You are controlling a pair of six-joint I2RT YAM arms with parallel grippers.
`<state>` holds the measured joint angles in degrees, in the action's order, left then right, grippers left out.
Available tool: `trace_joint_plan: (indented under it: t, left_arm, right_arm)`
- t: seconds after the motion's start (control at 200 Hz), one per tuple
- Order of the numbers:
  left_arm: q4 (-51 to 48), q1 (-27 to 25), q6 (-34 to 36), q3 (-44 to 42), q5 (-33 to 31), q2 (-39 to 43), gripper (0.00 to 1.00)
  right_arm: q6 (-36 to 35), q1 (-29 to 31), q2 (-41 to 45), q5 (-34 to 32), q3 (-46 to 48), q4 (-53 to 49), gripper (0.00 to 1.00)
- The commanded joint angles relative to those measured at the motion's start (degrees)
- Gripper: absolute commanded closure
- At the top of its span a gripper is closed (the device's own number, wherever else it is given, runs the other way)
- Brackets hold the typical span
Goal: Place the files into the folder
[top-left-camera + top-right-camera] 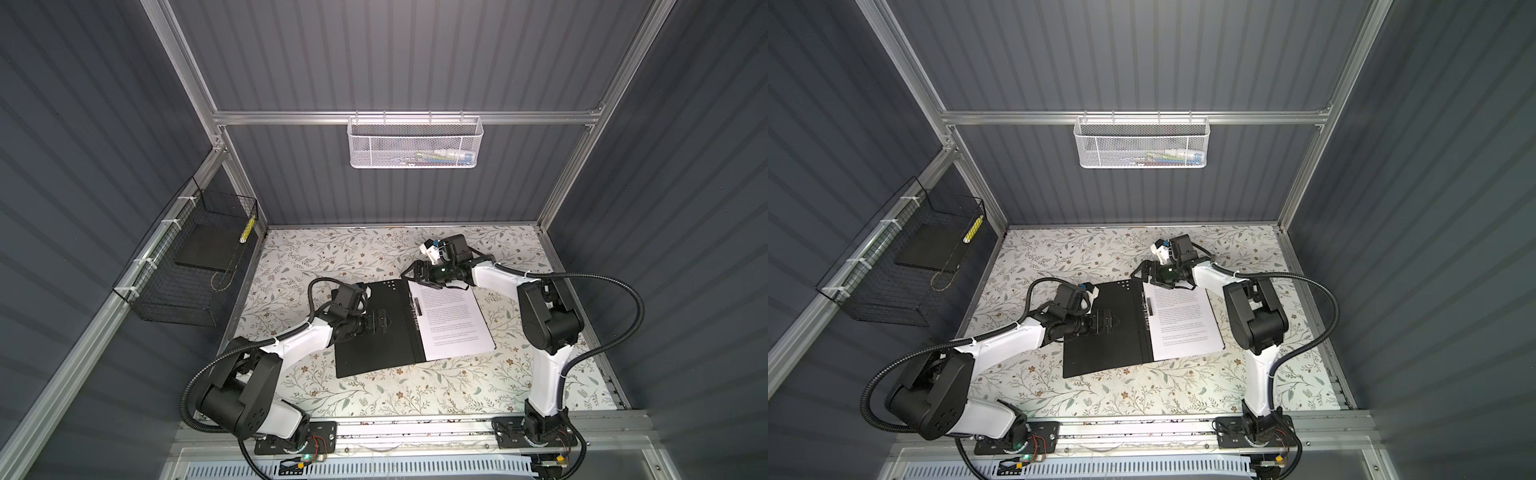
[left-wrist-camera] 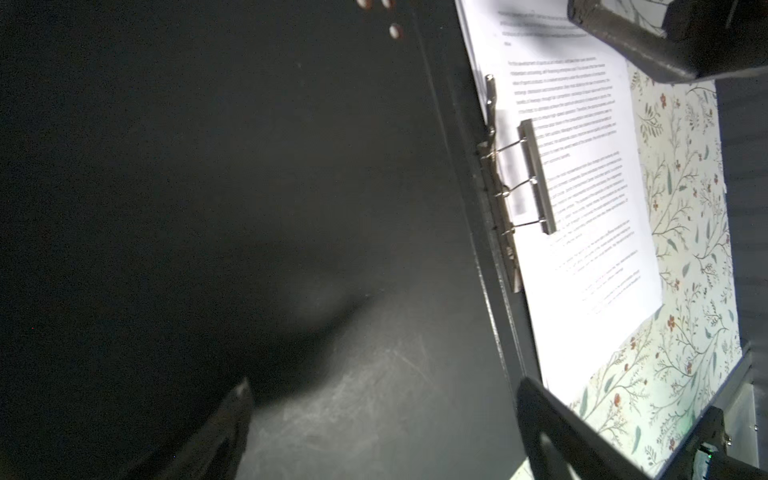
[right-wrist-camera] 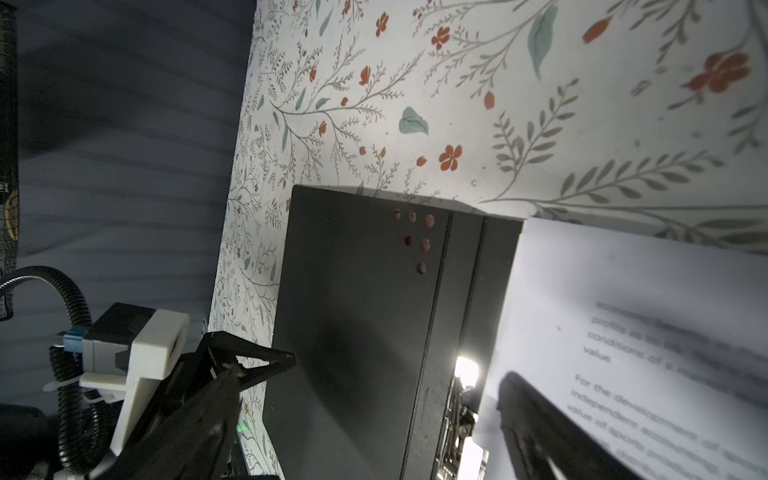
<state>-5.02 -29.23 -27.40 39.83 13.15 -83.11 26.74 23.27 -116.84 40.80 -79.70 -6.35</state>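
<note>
Left pincer (image 1: 383, 326) over black-lined splayed folder (image 1: 374, 357)

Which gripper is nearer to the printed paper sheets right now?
Right. The right gripper is open over the far corner of the sheets, by the spine. The left gripper is open over the folder, on its bare black cover, across the spine.

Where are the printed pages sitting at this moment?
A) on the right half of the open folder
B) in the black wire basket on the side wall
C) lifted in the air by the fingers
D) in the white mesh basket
A: the files lie flat on the right half of the open folder, next to its metal clip.
</note>
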Motion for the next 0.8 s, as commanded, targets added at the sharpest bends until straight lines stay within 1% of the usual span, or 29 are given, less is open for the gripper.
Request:
trace_joint_plan:
  t: [0.0,0.425,0.795]
  left_arm:
    - [0.89,1.08,1.18,-2.21,0.69,0.08,0.00]
    - [2.86,1.90,-0.11,-7.06,-1.53,-1.53,0.00]
    - [3.87,1.90,-0.40,-8.10,-1.00,-1.54,0.00]
  right_arm:
    - [-1.90,0.58,-1.42,1.37,-2.58,-3.42,0.04]
    - [-4.07,1.84,-5.76,2.53,-6.16,-7.44,0.06]
    - [-4.07,2.75,-8.41,3.54,-7.92,-8.21,0.08]
